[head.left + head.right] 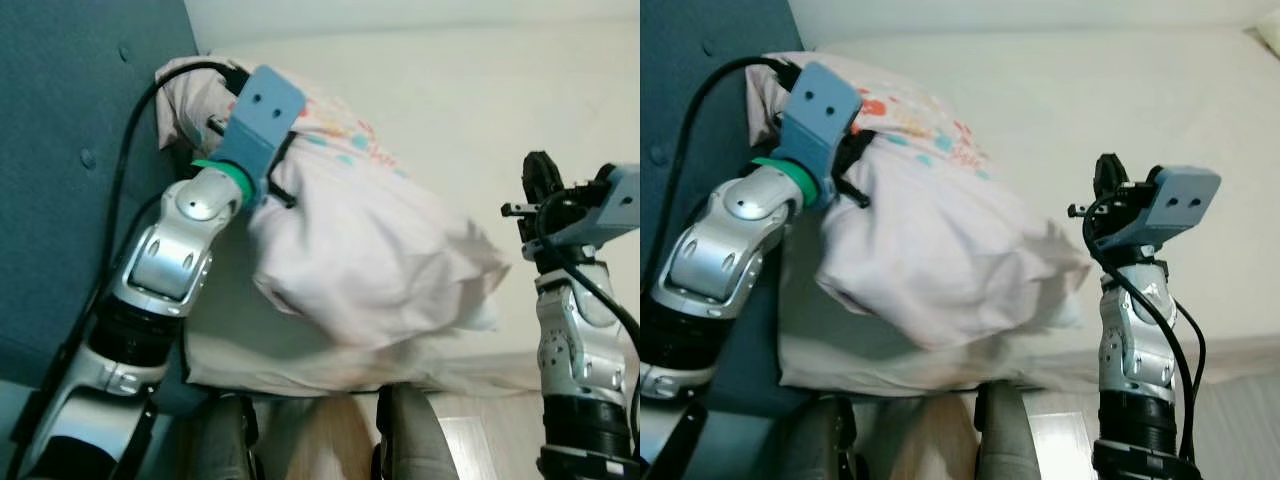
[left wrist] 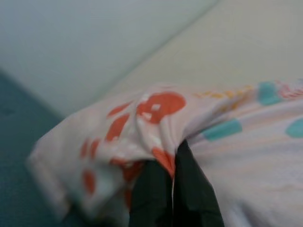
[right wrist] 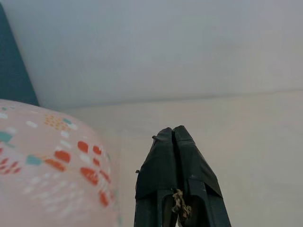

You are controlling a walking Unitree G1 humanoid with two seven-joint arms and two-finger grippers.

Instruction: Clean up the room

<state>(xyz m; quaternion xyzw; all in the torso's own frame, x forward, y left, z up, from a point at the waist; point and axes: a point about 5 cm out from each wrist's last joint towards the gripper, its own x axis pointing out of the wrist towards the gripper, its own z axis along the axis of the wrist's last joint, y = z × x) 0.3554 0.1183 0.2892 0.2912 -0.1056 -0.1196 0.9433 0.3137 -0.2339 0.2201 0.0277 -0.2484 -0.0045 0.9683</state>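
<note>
- Left tool (image 2: 173, 177): black fingers pressed together, pinching a fold of the pillow (image 1: 370, 250) at its patterned end. In the left wrist view the cloth bunches around the fingertips, orange blotches right at the pinch.
- Pillow: pale pink case, orange and teal marks toward the gripped end, plain and wrinkled toward the other. It hangs from the left tool, lifted and sagging over the near edge of the bed (image 1: 500, 120). Its upper end is close to the teal headboard (image 1: 60, 150).
- Left arm (image 1: 175, 250): silver, raised from the lower left, green ring at the wrist, blue-grey camera block (image 1: 258, 125) on top of the wrist. A black cable (image 1: 125, 160) loops from the wrist down past the headboard.
- Bed: cream sheet, smooth, running away to the upper right. A second flat pale pillow or folded edge (image 1: 300, 365) lies beneath the lifted one at the mattress edge; cannot tell which.
- Right tool (image 3: 173, 142): fingers closed against each other, gripping nothing, pointing up over the bed. Held apart from the pillow, whose far end is nearest to it.
- Right arm (image 1: 1135, 350): upright at the lower right, blue-grey camera block (image 1: 1180, 205) at the wrist.
- Right wrist view: the pillow's patterned bulge beside the shut fingers, not touching; pale wall (image 3: 165, 47) behind.
- Wooden floor (image 1: 460, 430) visible below the bed edge.
</note>
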